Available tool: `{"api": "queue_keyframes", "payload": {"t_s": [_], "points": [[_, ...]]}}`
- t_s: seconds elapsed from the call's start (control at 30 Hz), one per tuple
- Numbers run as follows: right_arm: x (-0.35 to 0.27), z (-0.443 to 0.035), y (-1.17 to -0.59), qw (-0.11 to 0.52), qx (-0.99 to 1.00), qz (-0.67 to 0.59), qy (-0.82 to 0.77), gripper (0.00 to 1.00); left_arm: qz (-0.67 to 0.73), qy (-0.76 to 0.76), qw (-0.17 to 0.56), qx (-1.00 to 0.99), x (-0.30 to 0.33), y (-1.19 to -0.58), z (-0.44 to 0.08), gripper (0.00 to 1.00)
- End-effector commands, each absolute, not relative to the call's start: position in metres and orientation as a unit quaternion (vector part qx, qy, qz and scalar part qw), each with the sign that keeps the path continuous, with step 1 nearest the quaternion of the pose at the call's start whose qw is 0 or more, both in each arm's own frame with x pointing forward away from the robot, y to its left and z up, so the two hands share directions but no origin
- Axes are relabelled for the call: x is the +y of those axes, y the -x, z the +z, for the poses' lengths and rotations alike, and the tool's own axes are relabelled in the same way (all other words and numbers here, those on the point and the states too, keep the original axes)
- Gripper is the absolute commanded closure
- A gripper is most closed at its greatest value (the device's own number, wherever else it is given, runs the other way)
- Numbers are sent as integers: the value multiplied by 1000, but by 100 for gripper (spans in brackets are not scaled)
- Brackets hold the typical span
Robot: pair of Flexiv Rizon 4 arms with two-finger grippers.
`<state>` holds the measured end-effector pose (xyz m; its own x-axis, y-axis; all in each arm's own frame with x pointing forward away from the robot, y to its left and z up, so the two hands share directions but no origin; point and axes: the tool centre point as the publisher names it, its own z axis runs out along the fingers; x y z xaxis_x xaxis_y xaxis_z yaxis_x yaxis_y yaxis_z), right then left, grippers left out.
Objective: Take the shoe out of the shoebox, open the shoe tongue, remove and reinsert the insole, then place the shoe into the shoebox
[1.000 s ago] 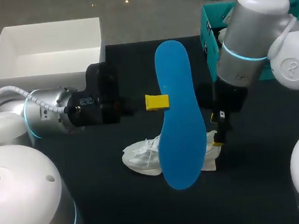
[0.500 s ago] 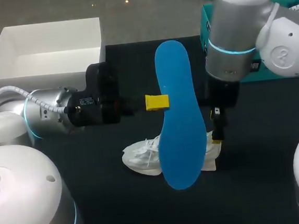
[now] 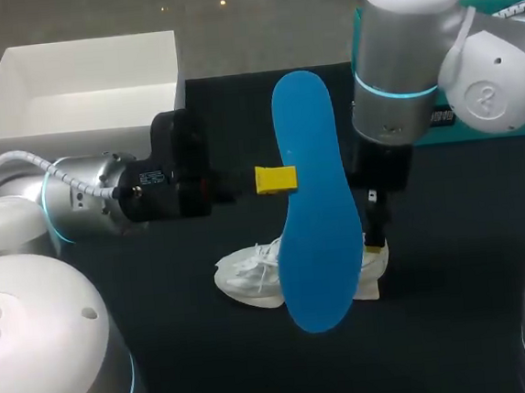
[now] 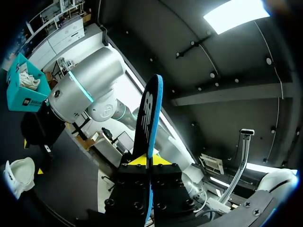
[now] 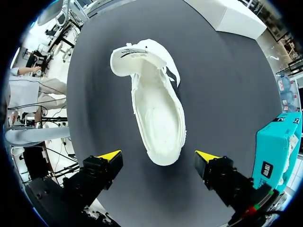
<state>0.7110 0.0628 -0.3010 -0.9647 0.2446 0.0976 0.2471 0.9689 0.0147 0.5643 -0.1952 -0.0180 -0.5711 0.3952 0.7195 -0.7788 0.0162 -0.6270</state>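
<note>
My left gripper (image 3: 275,179) is shut on the long edge of a blue insole (image 3: 313,201) and holds it upright in the air above the table's middle. In the left wrist view the insole (image 4: 149,118) stands edge-on between that gripper's (image 4: 149,161) yellow tips. Under the insole a white shoe (image 3: 246,276) lies on the black table, partly hidden. My right gripper (image 3: 374,242) hangs open just over the shoe's heel end. From the right wrist the shoe (image 5: 154,104) shows its bare inside, its heel between the spread fingers of that gripper (image 5: 158,156), untouched.
An open white box (image 3: 87,83) stands at the table's back left, also seen from the right wrist (image 5: 232,16). A teal box (image 3: 365,50) sits at the back right behind my right arm; the same teal box (image 5: 277,146) shows at the right edge of the right wrist view.
My right arm has shifted left and its wrist has turned, bringing the open gripper closer over the shoe's heel. The left arm and insole have not moved.
</note>
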Motion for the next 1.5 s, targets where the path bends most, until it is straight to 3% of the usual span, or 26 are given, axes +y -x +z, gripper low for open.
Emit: {"api": "queue_keyframes", "payload": {"t_s": [0.03,0.73,1.5], "points": [[63,-301,-710,46,-991,-13,124,0,682,-169,431,-566,-196,-563,-20,100],[63,-301,-710,46,-991,-13,124,0,682,-169,431,-566,-196,-563,-20,100],[122,-346,-772,43,-998,7,47,0,682,-169,431,-566,-196,-563,-20,100]]}}
